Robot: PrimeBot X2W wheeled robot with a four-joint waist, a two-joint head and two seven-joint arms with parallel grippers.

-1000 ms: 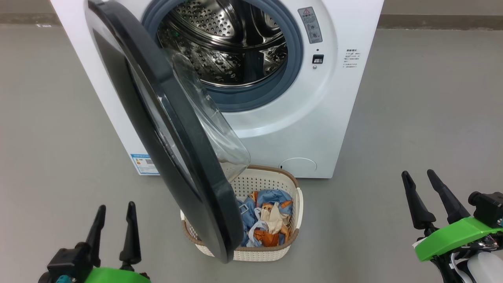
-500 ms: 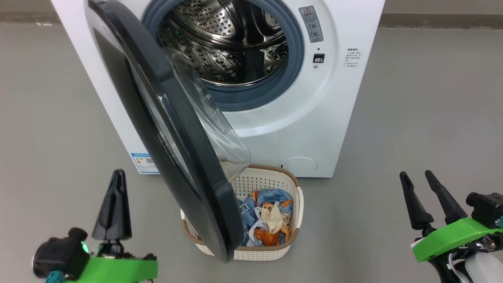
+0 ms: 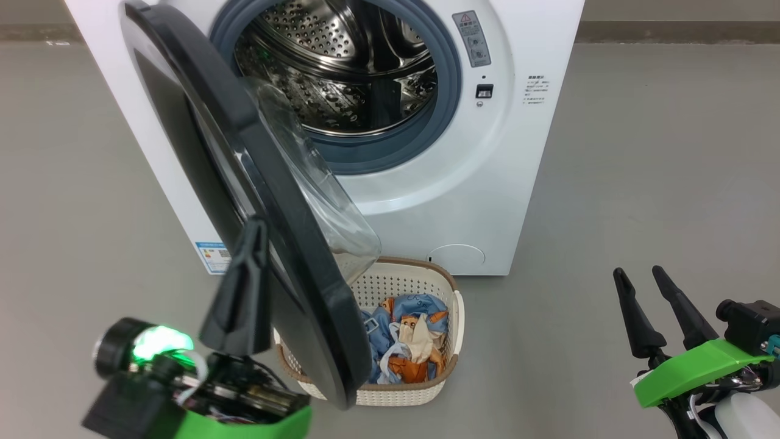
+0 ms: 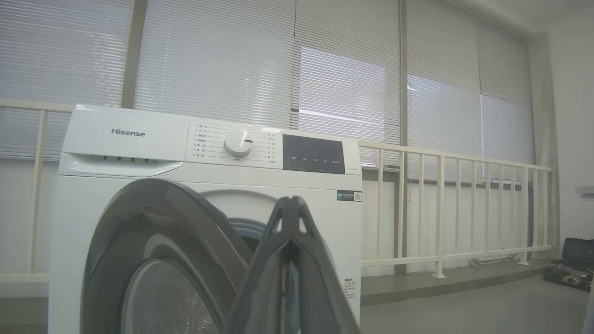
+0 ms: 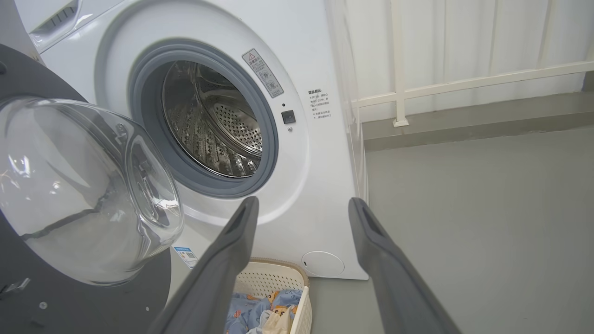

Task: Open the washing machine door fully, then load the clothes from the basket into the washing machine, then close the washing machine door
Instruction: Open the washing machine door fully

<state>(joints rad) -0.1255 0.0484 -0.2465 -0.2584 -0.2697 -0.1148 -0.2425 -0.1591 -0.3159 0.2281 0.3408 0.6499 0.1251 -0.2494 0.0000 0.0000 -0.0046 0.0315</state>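
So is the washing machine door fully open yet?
Only partly open. The washing machine door stands angled out from the washing machine, its lower edge over the basket, the drum exposed.

A white washing machine (image 5: 320, 185) sits at upper left, its steel drum (image 5: 218, 130) exposed. Its door (image 5: 83, 195) hangs open at left, glass bowl bulging. From bottom centre the right gripper (image 5: 302, 200) rises, fingers spread wide. Beside its left finger, at the bottom edge, a basket (image 5: 274, 280) holds clothes (image 5: 260, 317).
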